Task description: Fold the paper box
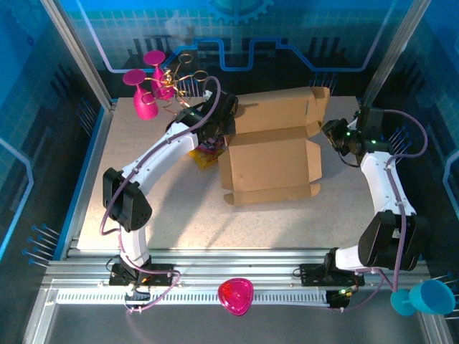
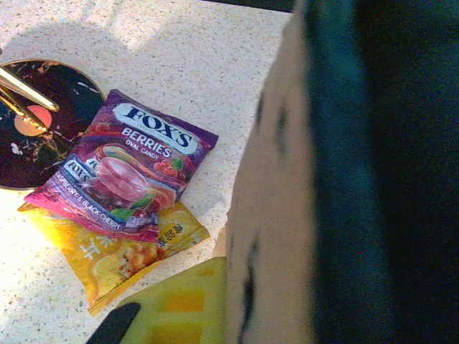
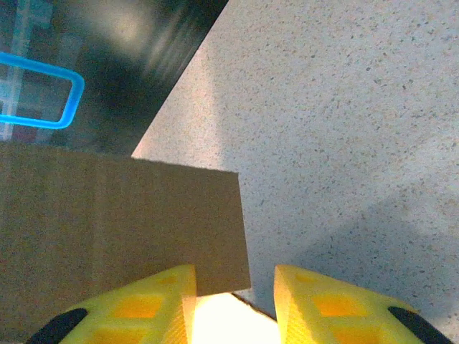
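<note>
The paper box, brown corrugated cardboard, lies mid-table with its base flat and its rear panel tilted up. My left gripper is at the box's left edge. In the left wrist view its yellow finger presses against a raised cardboard flap, shut on it; the other finger is hidden behind the flap. My right gripper is at the box's right edge. It stands open, with the corner of a cardboard flap lying against its left finger.
A purple snack packet lies on a yellow one just left of the box. Pink goblets and a gold wire stand are at the back left. A pink dish and blue cup sit off the front edge.
</note>
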